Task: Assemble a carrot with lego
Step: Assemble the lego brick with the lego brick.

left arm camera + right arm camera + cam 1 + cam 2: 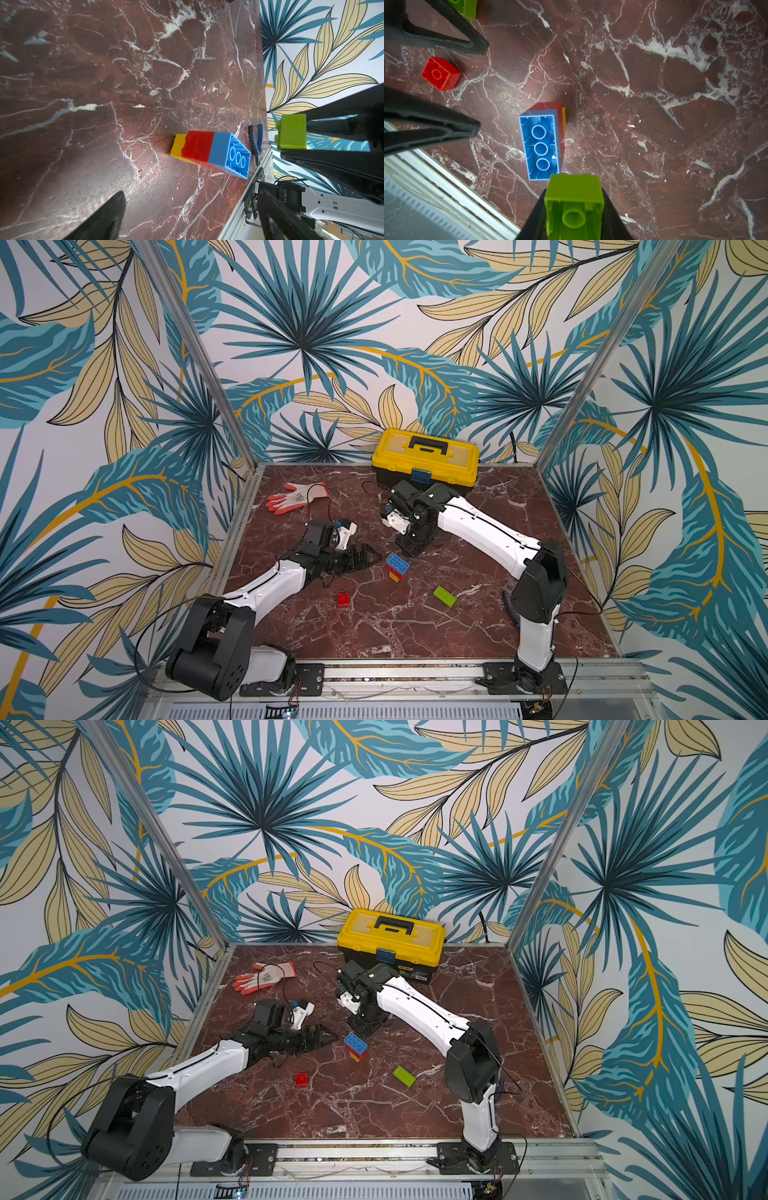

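your right gripper [574,209] is clamped narrow on a small lime brick [574,197], studs pointing down at the table and hollow side up toward the wrist. the carrot [543,143] so far is a short upright stack standing on its yellow tip, red above that, and a blue brick [397,562] on top with its open underside facing up. from the held brick the stack sits below and just ahead. in the right wrist view the lime piece overlaps only the near end of the blue one, and the left wrist view shows clear air between them.

the blue brick's long side runs straight away from your right fingers, so i judge the move to be a short push forward along that line, then straight down.

your left gripper [368,558] is spread wide and holds nothing. the stack stands just off its fingertips, near enough to brace it if pressing tips it. the right arm is the nearer one from above.

other lego lies loose: a red brick [343,599] and a green oblong brick [444,596], both farther from your right fingers than the stack.
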Robot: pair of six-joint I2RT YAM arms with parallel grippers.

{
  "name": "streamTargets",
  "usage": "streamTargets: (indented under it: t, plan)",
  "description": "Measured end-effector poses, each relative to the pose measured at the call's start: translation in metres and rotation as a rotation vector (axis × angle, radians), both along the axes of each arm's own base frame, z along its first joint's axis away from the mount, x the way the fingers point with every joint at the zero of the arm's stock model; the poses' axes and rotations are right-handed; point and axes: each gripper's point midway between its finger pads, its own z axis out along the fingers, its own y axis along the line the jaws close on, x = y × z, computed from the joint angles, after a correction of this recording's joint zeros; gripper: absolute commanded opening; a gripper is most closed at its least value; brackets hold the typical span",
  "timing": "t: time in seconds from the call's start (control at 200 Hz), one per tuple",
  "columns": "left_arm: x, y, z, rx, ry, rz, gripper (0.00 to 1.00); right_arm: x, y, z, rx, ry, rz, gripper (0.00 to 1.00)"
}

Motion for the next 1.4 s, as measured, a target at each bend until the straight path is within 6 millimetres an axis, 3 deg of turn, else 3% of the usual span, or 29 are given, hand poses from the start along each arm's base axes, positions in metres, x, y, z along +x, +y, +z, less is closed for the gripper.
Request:
streamTargets:
  t: [0.245, 0.726, 1.402]
  plan:
    - [0.003, -0.002, -0.014, 0.002, 0.030, -0.006, 0.99, -0.001, 0.017, -0.002, 0.037, 0.034, 0.043, 0.34]
    - [0.006, -0.006, -0.010, -0.021, 0.008, -0.020, 0.99, -0.018, 0.022, -0.022, 0.021, 0.102, 0.031, 0.33]
    - [0.001, -0.014, -0.022, -0.026, 0.044, -0.055, 0.99, -0.016, 0.028, -0.028, 0.035, 0.099, 0.008, 0.33]
